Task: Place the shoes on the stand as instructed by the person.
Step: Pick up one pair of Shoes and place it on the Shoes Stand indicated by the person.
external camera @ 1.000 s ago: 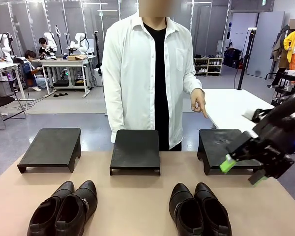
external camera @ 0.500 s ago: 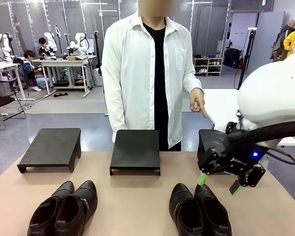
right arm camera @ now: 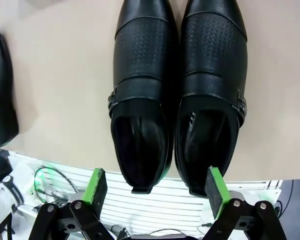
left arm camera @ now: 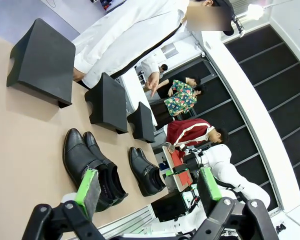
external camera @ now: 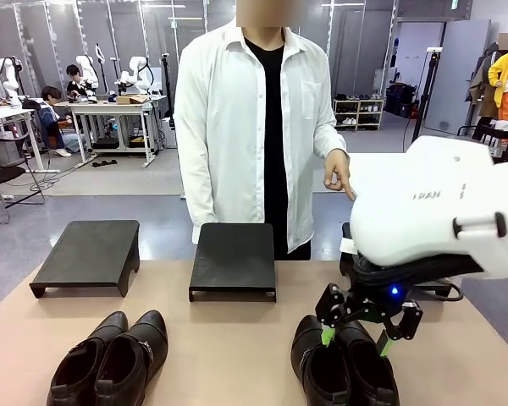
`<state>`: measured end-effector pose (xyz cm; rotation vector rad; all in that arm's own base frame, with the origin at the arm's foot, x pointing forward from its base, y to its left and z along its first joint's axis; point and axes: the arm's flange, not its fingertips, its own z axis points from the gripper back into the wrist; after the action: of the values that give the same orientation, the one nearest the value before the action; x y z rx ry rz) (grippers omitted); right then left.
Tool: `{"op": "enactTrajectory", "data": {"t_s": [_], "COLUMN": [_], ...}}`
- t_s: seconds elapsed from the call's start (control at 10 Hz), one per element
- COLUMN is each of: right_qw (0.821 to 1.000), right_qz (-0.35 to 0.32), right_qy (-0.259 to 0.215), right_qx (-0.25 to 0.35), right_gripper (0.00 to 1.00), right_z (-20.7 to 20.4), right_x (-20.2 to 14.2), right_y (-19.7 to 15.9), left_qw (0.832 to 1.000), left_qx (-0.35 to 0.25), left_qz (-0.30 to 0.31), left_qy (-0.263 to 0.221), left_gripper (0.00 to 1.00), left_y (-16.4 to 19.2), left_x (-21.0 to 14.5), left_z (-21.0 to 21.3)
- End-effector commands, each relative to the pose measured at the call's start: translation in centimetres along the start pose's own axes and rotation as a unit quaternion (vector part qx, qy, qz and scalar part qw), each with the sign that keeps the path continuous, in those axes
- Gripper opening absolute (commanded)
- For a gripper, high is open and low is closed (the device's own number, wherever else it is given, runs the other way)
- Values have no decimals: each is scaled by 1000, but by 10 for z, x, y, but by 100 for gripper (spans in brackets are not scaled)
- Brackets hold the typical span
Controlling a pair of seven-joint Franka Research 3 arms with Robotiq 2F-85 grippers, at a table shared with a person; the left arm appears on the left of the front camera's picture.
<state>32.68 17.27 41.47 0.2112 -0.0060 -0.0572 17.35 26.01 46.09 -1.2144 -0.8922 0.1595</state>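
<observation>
Right gripper (external camera: 356, 341) is spread wide and holds nothing, hanging straight over the right pair of shoes (external camera: 343, 372). In the wrist view one green pad sits left of the pair, the other over the right shoe's heel. My read: it's lining up to pinch the pair as one unit, one pad inside each shoe's opening. Can't tell any contact with the leather.

That pair sits at 5 o'clock on the table (external camera: 237, 338), shoes touching side by side, toes to 12 o'clock toward the person. Paired and near the robot's edge, so probably staged for an easy reach.

Person's hand (external camera: 339, 173) points down toward the right stand (left arm camera: 141, 122) at 2 o'clock, so that's the likely target. Middle stand (external camera: 234, 258) is at 12 o'clock, left stand (external camera: 89, 254) at 10.

Left gripper (left arm camera: 147, 184) is likewise spread and empty, parked high, clear of the work. Left pair (external camera: 110, 355) waits at 7 o'clock.

Shoe look: glossy black leather, perforated panel over the vamp, instep strap with a small metal buckle, dark lining. No laces that I can see.
</observation>
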Motion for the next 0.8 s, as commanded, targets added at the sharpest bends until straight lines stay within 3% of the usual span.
{"op": "enactTrajectory", "data": {"t_s": [0.0, 0.7], "right_qw": [999, 995], "right_qz": [-16, 4], "right_qy": [-11, 7], "right_qx": [-31, -103], "right_gripper": [100, 100], "right_z": [-33, -97], "right_x": [-17, -22], "right_y": [-6, -3], "left_qw": [1000, 1000], "left_qx": [-10, -10], "left_qz": [-11, -11], "left_qy": [-4, -4], "left_gripper": [100, 100], "left_y": [0, 0], "left_x": [3, 3], "left_z": [1, 1]}}
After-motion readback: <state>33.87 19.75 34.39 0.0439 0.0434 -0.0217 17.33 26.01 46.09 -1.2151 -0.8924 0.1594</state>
